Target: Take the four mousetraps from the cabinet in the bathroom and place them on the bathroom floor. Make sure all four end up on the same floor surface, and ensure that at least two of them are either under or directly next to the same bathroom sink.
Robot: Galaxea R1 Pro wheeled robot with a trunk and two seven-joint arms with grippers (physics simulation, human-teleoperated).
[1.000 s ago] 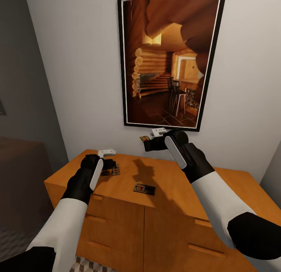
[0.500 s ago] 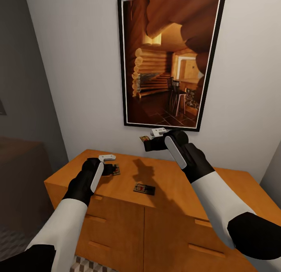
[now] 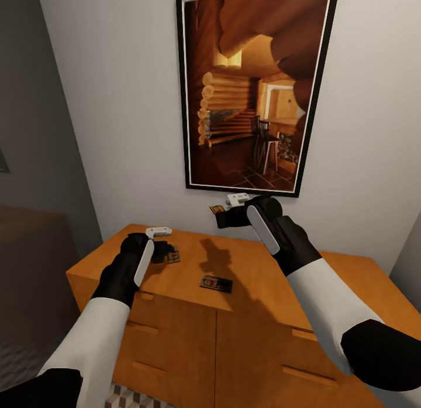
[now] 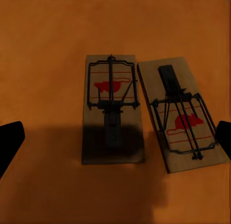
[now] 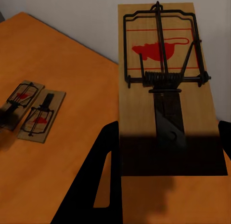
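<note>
Mousetraps come first: two lie side by side, edges nearly touching, at the far left of the cabinet (image 3: 193, 291) top, the pair (image 4: 113, 113) centred under your left gripper (image 3: 156, 244), while a third trap (image 3: 216, 283) sits alone near the front edge, apart from them. The fourth trap (image 5: 166, 89) is already clamped in your right gripper (image 3: 225, 212), held up above the cabinet top near the framed picture (image 3: 254, 86). Your left fingers (image 4: 9, 142) stand wide apart, holding nothing, straddling the pair. You are at the pickup step; next, I judge, lower the left arm onto one trap only and close, taking care not to drag its neighbour
</note>
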